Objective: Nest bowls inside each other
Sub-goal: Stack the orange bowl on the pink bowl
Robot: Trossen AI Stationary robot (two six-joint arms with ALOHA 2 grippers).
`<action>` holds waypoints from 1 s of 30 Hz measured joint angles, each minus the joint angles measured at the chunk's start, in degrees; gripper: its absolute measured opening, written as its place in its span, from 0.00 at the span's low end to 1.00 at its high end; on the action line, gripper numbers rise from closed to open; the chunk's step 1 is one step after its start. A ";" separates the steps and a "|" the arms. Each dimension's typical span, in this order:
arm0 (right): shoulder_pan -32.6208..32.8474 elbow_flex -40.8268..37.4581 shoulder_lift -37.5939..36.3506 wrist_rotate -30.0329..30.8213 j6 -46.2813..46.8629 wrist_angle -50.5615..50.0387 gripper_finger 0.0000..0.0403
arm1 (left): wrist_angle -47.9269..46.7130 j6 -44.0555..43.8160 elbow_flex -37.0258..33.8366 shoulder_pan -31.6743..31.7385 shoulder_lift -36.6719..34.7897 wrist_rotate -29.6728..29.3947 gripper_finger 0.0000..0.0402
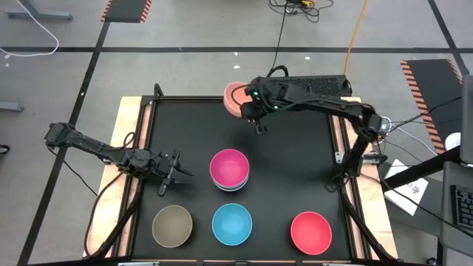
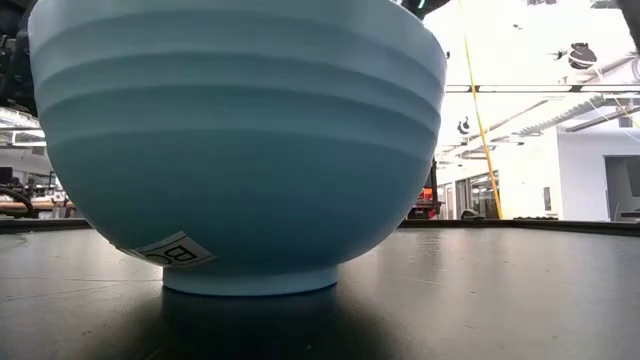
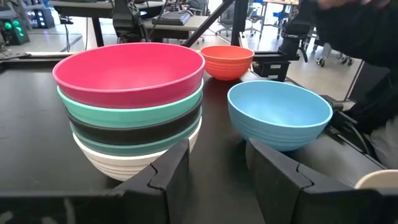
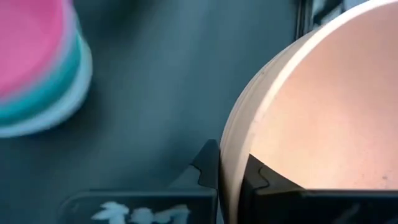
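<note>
Stacked bowls (image 1: pixel 229 170) sit behind three single bowls (image 1: pixel 232 224).

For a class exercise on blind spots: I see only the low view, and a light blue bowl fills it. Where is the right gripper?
Observer: The right gripper is at the table's far edge, shut on the rim of the peach-orange bowl.
Operator: Any stack yet?
Observer: Yes, mid-table behind your light blue bowl, with the magenta bowl on top.
Operator: And the left arm?
Observer: The left gripper is open, left of that stack, holding nothing.
</note>
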 joint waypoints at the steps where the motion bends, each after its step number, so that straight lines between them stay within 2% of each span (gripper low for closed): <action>1: 1.18 0.04 -1.50 -0.77 0.32 -0.13 0.00 | 0.02 0.00 0.01 0.00 -0.02 0.00 0.40; 6: 8.77 0.09 -7.20 -3.28 3.03 -1.37 0.00 | 0.10 0.24 0.00 0.02 0.00 -0.02 0.40; 10: 14.64 2.04 -7.69 -3.20 5.86 -4.83 0.00 | 0.17 0.68 0.00 0.04 0.00 -0.02 0.40; 15: 19.70 6.97 -3.76 -2.82 8.67 -9.45 0.00 | 0.22 0.65 0.01 0.04 0.00 -0.02 0.40; 20: 21.24 13.85 2.43 -4.02 11.09 -16.07 0.00 | 0.05 -0.02 0.01 0.04 0.02 -0.02 0.40; 24: 22.97 17.04 6.82 1.36 9.94 -19.00 0.00 | -0.10 -0.04 0.02 0.04 0.02 0.00 0.40; 28: 24.73 18.72 9.67 3.53 9.32 -22.27 0.00 | -0.90 0.00 0.00 0.04 0.04 0.02 0.40; 30: 26.12 19.01 10.84 8.99 8.45 -23.23 0.00 | -1.45 -0.07 0.02 0.04 0.04 0.04 0.40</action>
